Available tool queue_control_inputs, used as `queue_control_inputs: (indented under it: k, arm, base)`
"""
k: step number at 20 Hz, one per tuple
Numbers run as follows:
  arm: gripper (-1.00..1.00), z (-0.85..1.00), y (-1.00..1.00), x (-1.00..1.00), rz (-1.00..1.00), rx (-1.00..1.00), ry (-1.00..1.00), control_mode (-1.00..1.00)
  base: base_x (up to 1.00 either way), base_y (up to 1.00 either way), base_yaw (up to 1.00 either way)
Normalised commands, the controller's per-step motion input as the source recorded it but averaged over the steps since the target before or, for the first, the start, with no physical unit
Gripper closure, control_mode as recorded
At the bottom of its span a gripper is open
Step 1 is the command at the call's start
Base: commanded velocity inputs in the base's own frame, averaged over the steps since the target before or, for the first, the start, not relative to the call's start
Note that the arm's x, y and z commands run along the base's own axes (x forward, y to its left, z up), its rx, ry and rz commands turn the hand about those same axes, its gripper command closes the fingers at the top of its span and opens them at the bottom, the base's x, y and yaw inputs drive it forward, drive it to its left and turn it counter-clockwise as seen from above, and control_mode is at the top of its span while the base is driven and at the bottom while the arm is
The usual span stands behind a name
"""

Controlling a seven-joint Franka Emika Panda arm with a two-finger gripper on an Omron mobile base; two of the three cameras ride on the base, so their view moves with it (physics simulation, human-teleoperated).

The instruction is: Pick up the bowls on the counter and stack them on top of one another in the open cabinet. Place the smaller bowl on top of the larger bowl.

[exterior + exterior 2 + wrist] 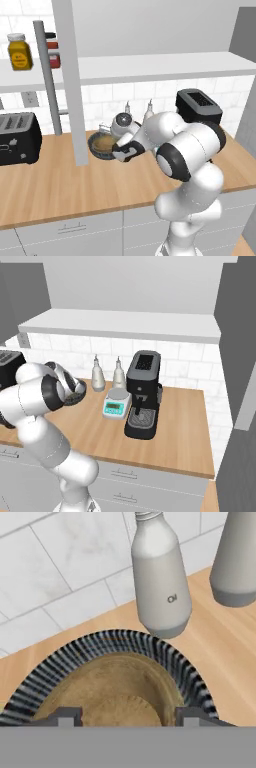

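Gripper (120, 714): its two dark finger tips stand apart at the bottom of the hand view, one on each side of the wooden bowl's hollow; whether they press anything I cannot tell.
Smaller bowl (117, 687): brown wood with a grained inside, nested in the larger bowl (the stack is on the worktop, not on the shelf).
Larger bowl (170, 657): dark blue-grey, its ribbed rim rings the wooden bowl; in the left base view it sits on the counter just right of a grey upright post (70, 80).
Counter (60, 185): light-brown wood over white drawers.
Open cabinet (150, 67): long white shelf above the counter, with a yellow jar (19, 51) at its left end.
Oil bottle (160, 572): pale grey, upright, just behind the bowls against the tiled wall; a second grey bottle (235, 557) stands beside it.
Toaster (17, 137): black, on the counter's left.
Coffee machine (142, 393): black, right of a small kitchen scale (116, 403).
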Motion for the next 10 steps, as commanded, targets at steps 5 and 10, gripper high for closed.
queue_control_inputs:
  k: [5, 10]
  arm:
    - [-1.0, 0.33, -0.15, -0.54, 0.0, 0.02, 0.12, -1.0]
    - [-1.0, 0.0, -0.02, 0.0, 0.01, 0.0, 0.25, -1.0]
  base:
    - [0.0, 0.0, 0.0]
    - [0.0, 0.0, 0.0]
